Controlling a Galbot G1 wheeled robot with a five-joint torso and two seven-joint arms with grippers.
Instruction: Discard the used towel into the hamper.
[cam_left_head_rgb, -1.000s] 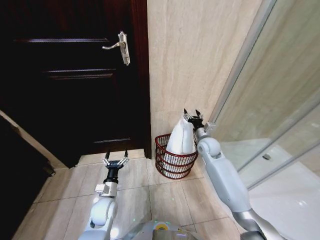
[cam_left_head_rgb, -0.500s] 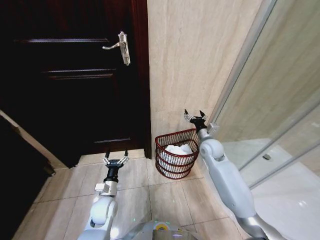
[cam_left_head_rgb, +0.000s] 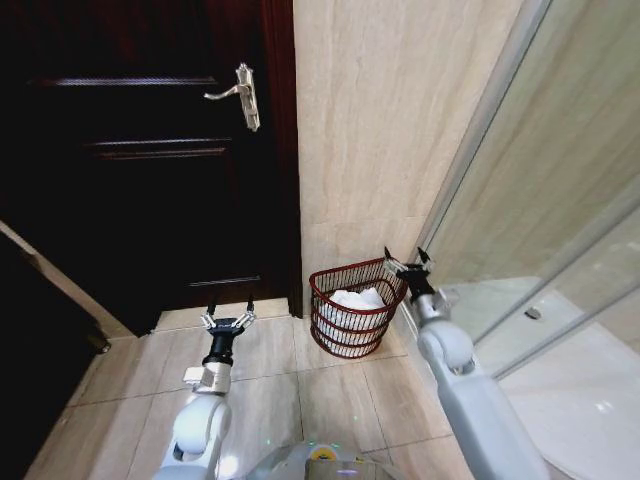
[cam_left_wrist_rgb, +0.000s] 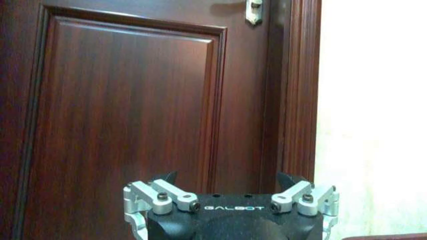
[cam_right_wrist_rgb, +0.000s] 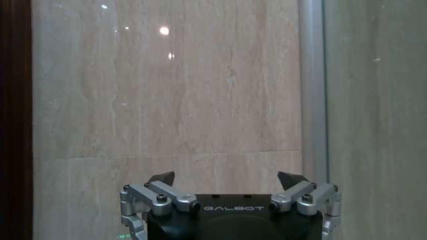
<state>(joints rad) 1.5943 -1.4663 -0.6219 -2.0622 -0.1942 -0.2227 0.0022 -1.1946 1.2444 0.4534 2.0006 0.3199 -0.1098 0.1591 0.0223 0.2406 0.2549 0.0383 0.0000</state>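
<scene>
One white towel (cam_left_head_rgb: 357, 298) fills red wire hamper (cam_left_head_rgb: 350, 325).

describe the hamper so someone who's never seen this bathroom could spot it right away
Start at the dark wooden door and move right to the beige tiled wall beside it. On the floor at that wall's foot, before the glass shower screen, stands the small round dark red wire hamper. Its open mesh, flared rim and the crumpled white towel inside mark it out.

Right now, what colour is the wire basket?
Dark red-brown round wire basket, clearest in the head view.
</scene>
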